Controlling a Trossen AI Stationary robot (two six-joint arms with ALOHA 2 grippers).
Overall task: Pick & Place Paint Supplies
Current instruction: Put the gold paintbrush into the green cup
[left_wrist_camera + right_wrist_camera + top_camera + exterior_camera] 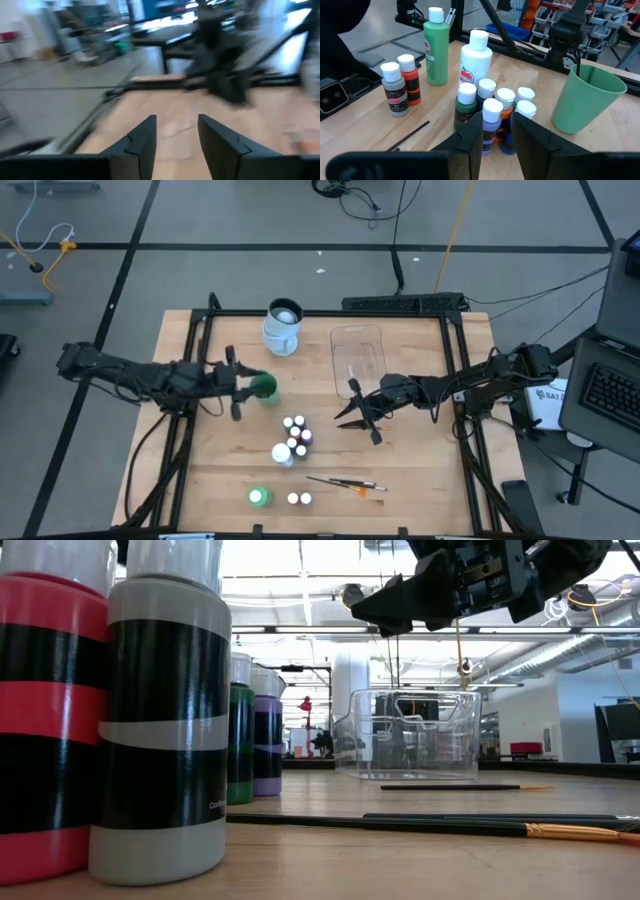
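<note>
Red tomato logo on white bottle; both grippers spread, empty.

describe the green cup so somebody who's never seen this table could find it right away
Start at the clear tray at the table's far edge, then look toward the left arm's side. The green cup stands upright just off the left gripper. It is the only open-topped green thing; the tall green bottle has a white cap.

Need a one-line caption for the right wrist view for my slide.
Right gripper, fingers parted and empty, faces a cluster of small paint bottles, with a green cup beside them.
</note>
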